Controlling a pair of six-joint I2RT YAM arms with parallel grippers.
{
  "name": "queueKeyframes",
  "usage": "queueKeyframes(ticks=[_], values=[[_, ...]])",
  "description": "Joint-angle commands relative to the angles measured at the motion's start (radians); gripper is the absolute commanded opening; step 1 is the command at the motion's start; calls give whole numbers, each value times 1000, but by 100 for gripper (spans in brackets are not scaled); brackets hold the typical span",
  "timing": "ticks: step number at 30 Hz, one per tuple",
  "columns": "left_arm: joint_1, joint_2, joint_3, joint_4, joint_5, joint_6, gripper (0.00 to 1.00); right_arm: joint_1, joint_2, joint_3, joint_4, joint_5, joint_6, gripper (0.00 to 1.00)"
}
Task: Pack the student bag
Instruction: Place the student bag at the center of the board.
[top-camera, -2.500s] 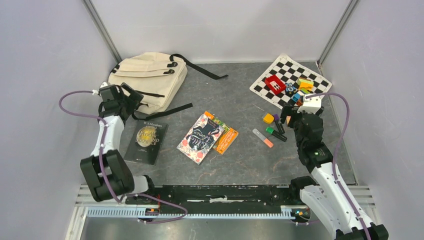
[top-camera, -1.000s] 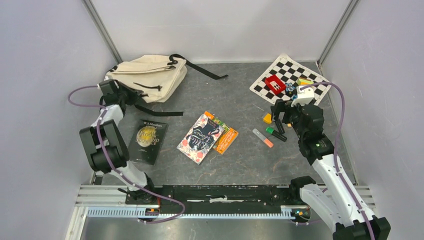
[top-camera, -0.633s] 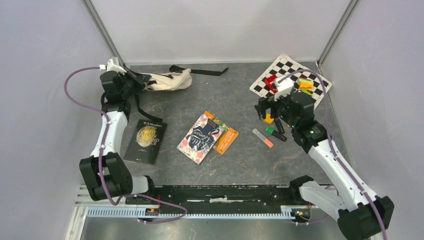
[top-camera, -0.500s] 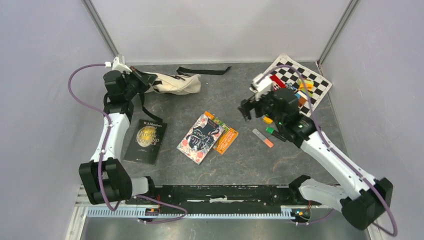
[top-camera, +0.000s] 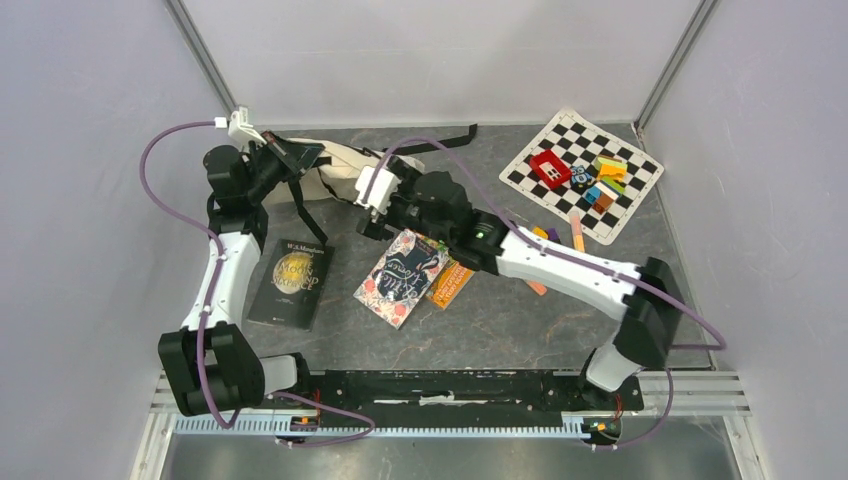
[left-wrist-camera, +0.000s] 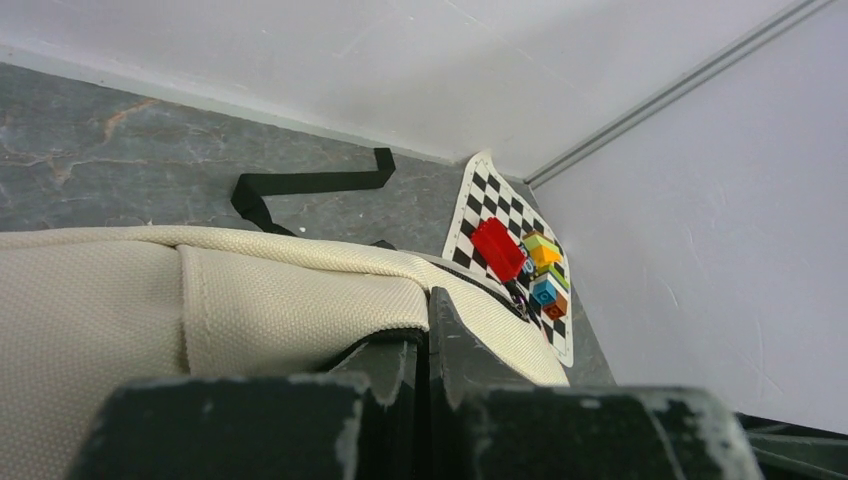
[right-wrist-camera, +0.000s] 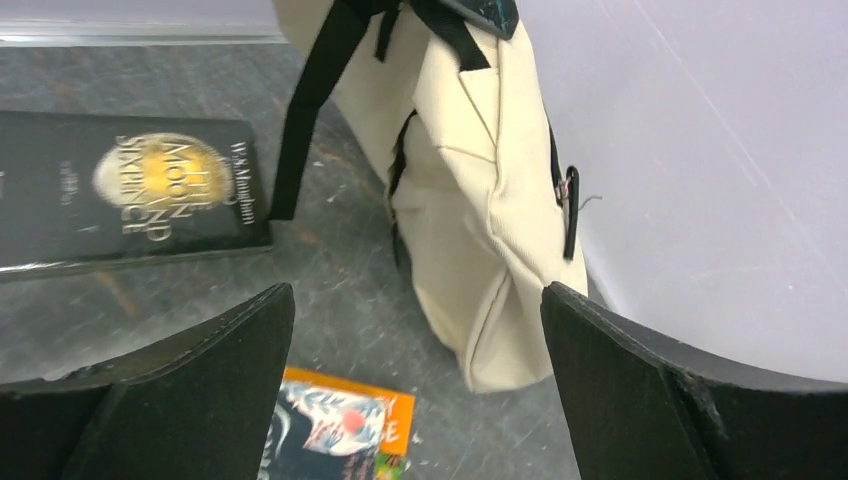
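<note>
Plainly, pale walls (top-camera: 450, 50) enclose the mottled grey tabletop (top-camera: 500, 320) and student bag (top-camera: 335, 158).

Looking like a robotics lab test cell: plain white panels (top-camera: 450, 50) w/ metal corner posts (top-camera: 205, 60) are boxing in a grey tabletop (top-camera: 520, 330); an alu frame (top-camera: 450, 428) is running along its near edge, carrying two arm bases.

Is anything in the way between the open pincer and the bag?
Nothing visible. The right pincer is open and faces the student bag straight on, with only the table and a corner of the books showing below. The left pincer holds the bag up.
</note>
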Motion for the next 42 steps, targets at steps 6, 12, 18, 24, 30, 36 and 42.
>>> queueKeyframes(ticks=[6, 12, 18, 24, 30, 36, 42], values=[[4, -57, 8, 237, 66, -53, 2, -5, 217, 143, 198, 285, -214, 98], [4, -62, 9, 237, 74, -43, 2, -38, 282, 167, 249, 373, -237, 98], [3, -61, 15, 233, 87, -26, 2, -89, 298, 181, 252, 275, -194, 98], [2, -61, 29, 233, 128, -14, 2, -96, 344, 279, 140, 68, -171, 92], [-7, -89, 105, 137, 149, 36, 2, -94, 337, 390, 54, -34, -103, 22], [-73, -95, 378, -216, 17, 132, 2, -90, 175, 400, 42, -48, 101, 0], [-190, -72, 597, -591, -95, 149, 2, -70, 40, 335, -97, 58, 439, 0]])
